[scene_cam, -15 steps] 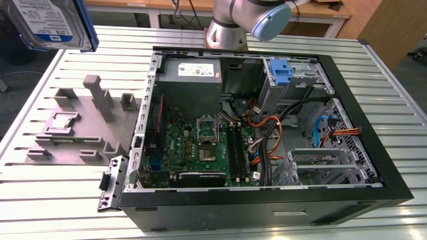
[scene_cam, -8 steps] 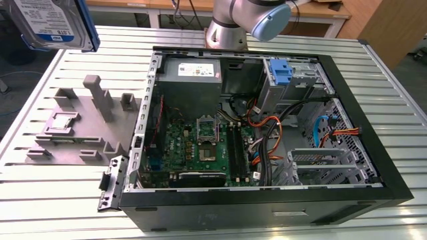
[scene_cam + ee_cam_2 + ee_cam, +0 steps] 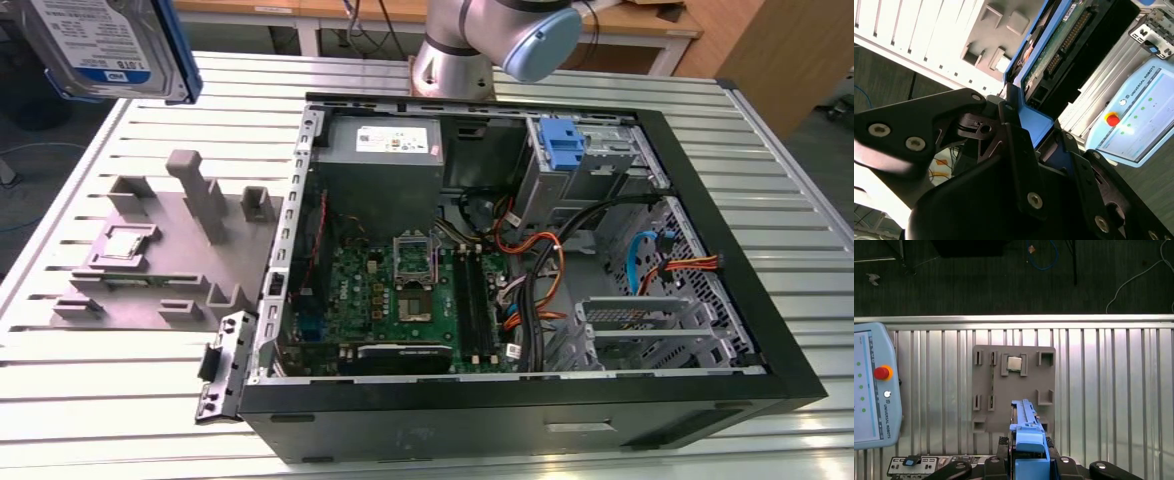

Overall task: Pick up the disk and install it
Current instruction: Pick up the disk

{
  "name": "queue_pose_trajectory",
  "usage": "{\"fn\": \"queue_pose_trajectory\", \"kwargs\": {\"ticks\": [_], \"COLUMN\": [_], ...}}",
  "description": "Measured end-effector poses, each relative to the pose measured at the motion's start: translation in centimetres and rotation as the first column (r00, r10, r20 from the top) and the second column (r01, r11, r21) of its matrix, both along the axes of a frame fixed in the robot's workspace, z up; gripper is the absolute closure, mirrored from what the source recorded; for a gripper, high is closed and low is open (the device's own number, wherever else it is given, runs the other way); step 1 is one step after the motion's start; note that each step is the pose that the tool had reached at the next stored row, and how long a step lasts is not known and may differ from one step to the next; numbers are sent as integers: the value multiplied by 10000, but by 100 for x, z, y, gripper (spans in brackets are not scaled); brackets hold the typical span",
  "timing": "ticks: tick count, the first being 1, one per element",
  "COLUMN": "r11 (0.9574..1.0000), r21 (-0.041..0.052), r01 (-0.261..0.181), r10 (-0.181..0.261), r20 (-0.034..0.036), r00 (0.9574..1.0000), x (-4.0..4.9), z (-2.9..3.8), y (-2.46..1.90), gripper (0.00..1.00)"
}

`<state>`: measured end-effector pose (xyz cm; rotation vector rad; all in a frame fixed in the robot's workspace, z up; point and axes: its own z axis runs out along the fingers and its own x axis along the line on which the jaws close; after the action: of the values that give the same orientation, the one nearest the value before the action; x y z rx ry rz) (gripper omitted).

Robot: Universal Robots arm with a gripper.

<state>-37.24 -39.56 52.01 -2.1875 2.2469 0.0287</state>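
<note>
The gripper (image 3: pixel 1026 466) was clenched on the disk (image 3: pixel 114 45), held aloft above the grey fixture (image 3: pixel 160 250), its long axis running out from the jaws, with 1 open computer case (image 3: pixel 467 420) toward the exterior view's right.

White-and-blue label (image 3: pixel 96 30) on the disk (image 3: pixel 120 55)

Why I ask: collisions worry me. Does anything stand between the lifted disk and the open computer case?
Nothing visible does. The gripper holds the disk above the grey fixture; the computer case lies open to the exterior view's right, with open air between them. Inside it, cables cross near the drive cage.
</note>
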Motion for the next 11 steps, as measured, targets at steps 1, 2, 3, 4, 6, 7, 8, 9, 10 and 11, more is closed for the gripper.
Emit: {"fn": "queue_pose_trajectory", "kwargs": {"ticks": [1, 2, 3, 4, 6, 7, 8, 9, 10, 11], "r11": [10000, 10000, 10000, 10000, 10000, 10000, 10000, 10000, 10000, 10000], "r21": [0, 0, 0, 0, 0, 0, -1, 0, 0, 0], "r01": [0, 0, 0, 0, 1, 0, 0, 0, 0, 5], "r10": [0, 0, 0, 0, -1, 0, 0, 0, 0, -5], "r20": [0, 0, 0, 0, 0, -1, 0, 0, 0, 0], "r00": [10000, 10000, 10000, 10000, 10000, 10000, 10000, 10000, 10000, 10000], "x": [2, 5, 7, 9, 9, 10, 11, 11, 11, 11], "z": [0, 0, 0, 0, 0, 0, 0, 0, 0, 0], "y": [0, 0, 0, 0, 0, 0, 0, 0, 0, 0], "gripper": [64, 64, 64, 64, 64, 64, 64, 64, 64, 64]}}
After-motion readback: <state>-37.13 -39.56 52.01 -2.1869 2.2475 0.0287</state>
